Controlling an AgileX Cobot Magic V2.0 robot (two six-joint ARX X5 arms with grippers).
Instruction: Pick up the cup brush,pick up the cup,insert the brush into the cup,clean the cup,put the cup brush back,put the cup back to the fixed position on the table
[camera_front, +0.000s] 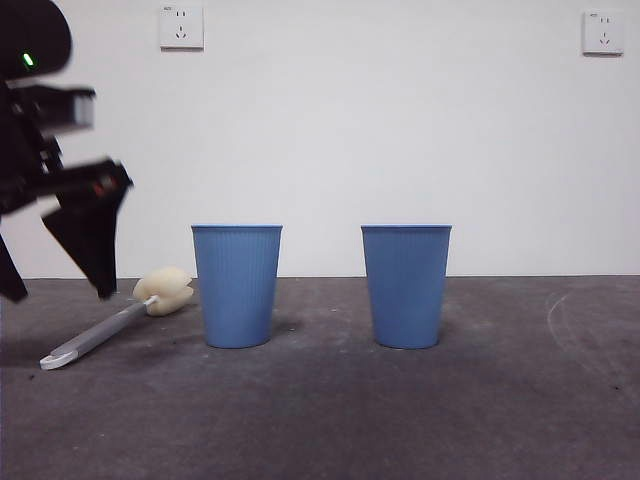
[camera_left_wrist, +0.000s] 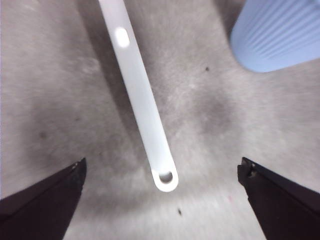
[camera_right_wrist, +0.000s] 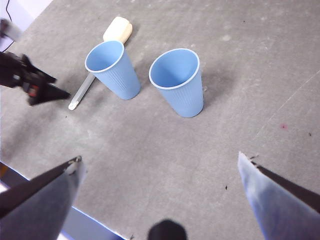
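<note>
grey-handled cup brush (camera_front: 110, 327), cream sponge head

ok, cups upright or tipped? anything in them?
Both upright, both empty. The cup nearest the brush and the other cup stand on their bases on the table; the right wrist view shows bare blue interiors.

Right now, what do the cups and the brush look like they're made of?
Cups: probably thin plastic, matt blue, finely ribbed walls, smooth rims. Brush: its handle looks like smooth pale plastic with a hanging hole; its head seems soft sponge, cream-yellow and lumpy.
</note>
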